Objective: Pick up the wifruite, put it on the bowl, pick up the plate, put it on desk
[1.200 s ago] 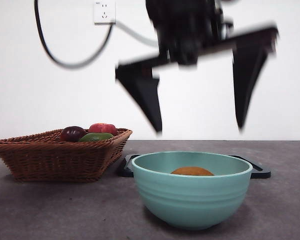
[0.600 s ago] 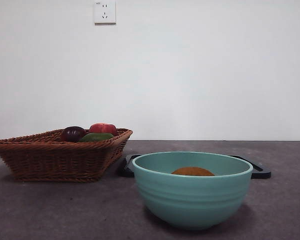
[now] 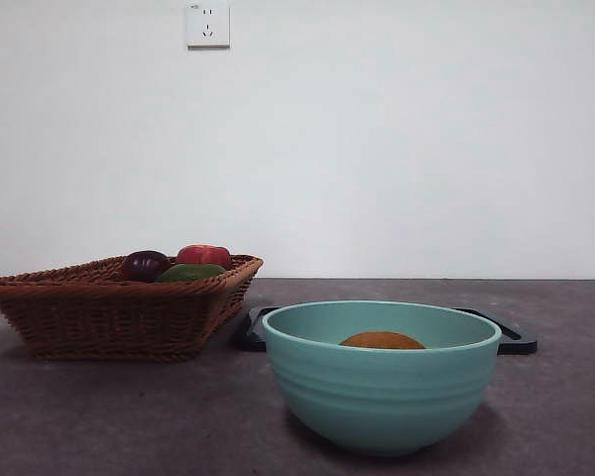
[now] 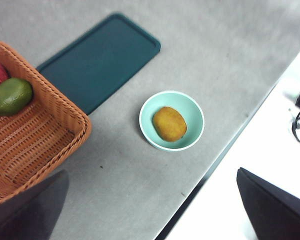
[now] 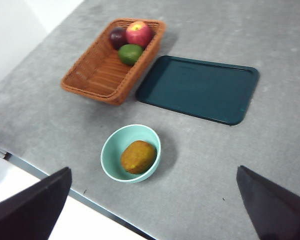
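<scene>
Front view, near to far: teal bowl [image 3: 381, 375] holding orange-brown fruit [image 3: 382, 340]; dark tray [image 3: 506, 337] flat on grey desk [image 3: 129, 416] just behind; wicker basket [image 3: 109, 307] beside. Left gripper [image 4: 150, 210] and right gripper [image 5: 150, 210] both high above, jaws spread, empty. Tray's long axis angled away from basket, likely nearer right gripper. No legible writing.

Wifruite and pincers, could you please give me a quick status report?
Both pincers open, raised above the desk, holding nothing. Wifruite lies inside the bowl. Dark tray flat on desk beside the basket; nothing in the way.
</scene>
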